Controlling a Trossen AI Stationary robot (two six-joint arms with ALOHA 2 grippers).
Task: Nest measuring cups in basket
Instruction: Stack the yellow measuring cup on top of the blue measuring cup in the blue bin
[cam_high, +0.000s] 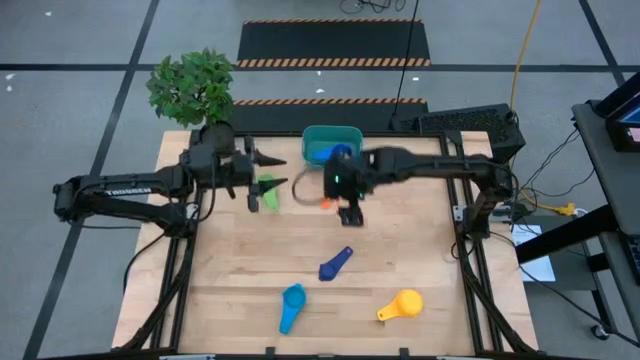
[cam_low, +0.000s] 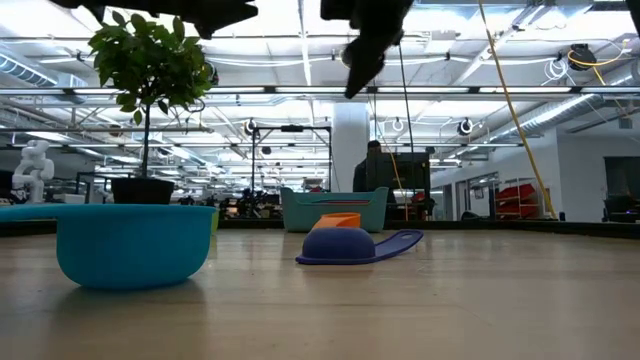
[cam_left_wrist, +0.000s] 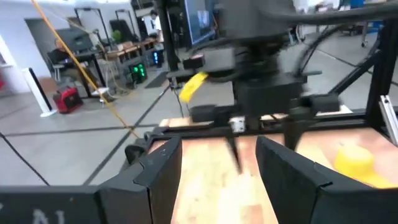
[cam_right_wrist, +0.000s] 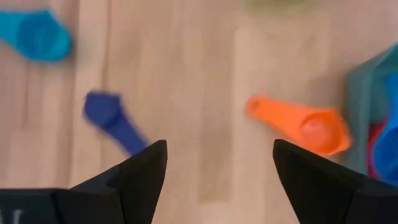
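Right gripper (cam_high: 351, 214) spread, empty, frame centre above orange cup (cam_high: 327, 203); basket (cam_high: 318, 135) prob. holds blue cup (cam_high: 341, 154).

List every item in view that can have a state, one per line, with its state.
Teal plastic basket: upright on the table, a blue cup inside.
Orange measuring cup: lying on the table beside the basket.
Green measuring cup: on the table, under the left gripper.
Dark blue measuring cup: loose on the table.
Light blue measuring cup: loose.
Yellow measuring cup: loose.
Left gripper: open, empty.
Right gripper: open, empty.
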